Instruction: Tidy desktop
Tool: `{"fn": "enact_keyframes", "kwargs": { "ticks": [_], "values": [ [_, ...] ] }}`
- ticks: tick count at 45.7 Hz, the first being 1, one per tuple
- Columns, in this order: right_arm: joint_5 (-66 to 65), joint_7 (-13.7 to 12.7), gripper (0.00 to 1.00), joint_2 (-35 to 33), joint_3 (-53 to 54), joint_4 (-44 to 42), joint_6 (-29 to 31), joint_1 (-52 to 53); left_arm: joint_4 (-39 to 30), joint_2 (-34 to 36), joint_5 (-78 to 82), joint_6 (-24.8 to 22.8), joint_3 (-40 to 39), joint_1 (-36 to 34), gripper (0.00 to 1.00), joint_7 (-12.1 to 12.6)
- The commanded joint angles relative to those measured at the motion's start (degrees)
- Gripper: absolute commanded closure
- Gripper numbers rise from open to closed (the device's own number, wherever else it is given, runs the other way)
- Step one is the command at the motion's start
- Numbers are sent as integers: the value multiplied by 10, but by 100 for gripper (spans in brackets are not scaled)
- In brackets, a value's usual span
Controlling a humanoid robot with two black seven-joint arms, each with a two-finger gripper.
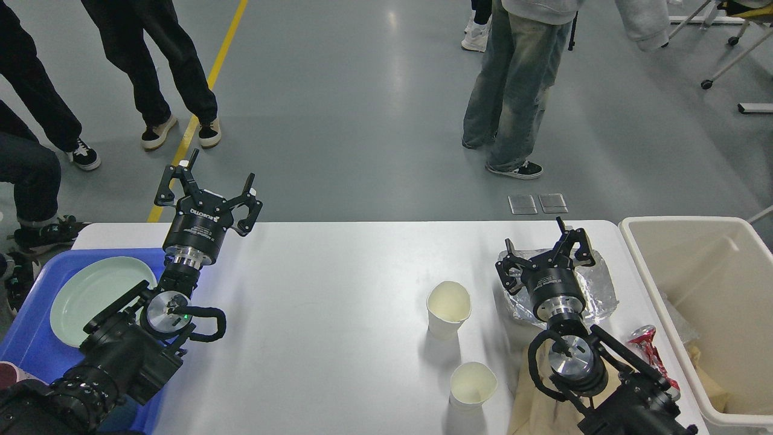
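Observation:
The white desktop (326,290) spans the view. Two white paper cups stand on it at the right: one (448,309) farther back, one (473,386) near the front edge. A crumpled silver foil sheet (595,285), a crushed red can (651,345) and a tan paper bag (537,405) lie at the right. My right gripper (545,249) is open and empty, over the foil. My left gripper (208,189) is open and empty, raised above the desktop's back left edge, right of the blue tray.
A blue tray (27,338) at the left holds a pale green plate (90,291). A beige bin (706,302) stands at the desktop's right end. Several people stand on the grey floor behind the desktop; wheeled chair bases are at the far right.

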Motion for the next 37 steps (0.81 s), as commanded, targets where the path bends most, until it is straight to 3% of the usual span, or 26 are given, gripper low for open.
{"fn": "enact_keyframes", "kwargs": {
  "ticks": [1,37],
  "values": [
    [0,0,0,0,0,0,0,-1,12,-7,3,22,3,-4,3,-4],
    [0,0,0,0,0,-1,0,0,14,-7,24,27,-5,-2,3,-13]
  ]
}}
